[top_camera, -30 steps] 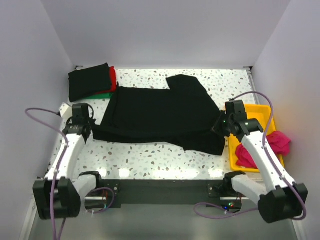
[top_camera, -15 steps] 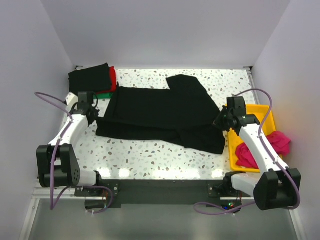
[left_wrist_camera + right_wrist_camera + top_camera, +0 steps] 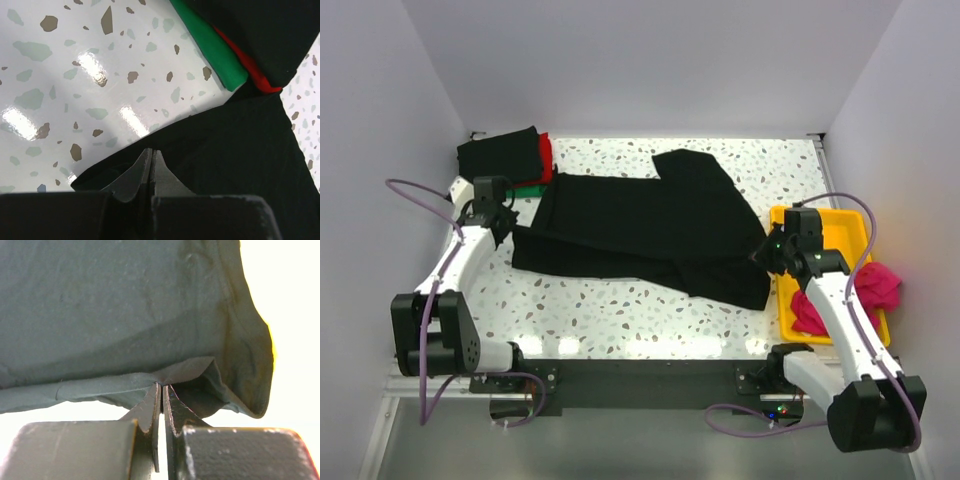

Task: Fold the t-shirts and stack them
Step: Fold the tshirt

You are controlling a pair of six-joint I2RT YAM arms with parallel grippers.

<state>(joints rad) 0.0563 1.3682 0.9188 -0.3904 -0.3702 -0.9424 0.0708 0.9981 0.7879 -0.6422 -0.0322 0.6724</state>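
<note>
A black t-shirt lies spread across the middle of the table, its near part doubled over. My left gripper is at its left edge, jaws shut, and the left wrist view shows the tips on the dark cloth. My right gripper is at the shirt's right edge. There it is shut on a pinched fold of the cloth. A folded stack sits at the far left: black over red over green. A magenta-pink shirt hangs out of the tray.
A yellow plastic tray stands at the right edge, close behind my right gripper. White walls close in the table on the left, far side and right. Purple cables loop off both arms.
My left gripper has moved away from me toward the folded stack, drawing the shirt's left edge with it. My right gripper has slid slightly nearer and right, still pinching cloth.
</note>
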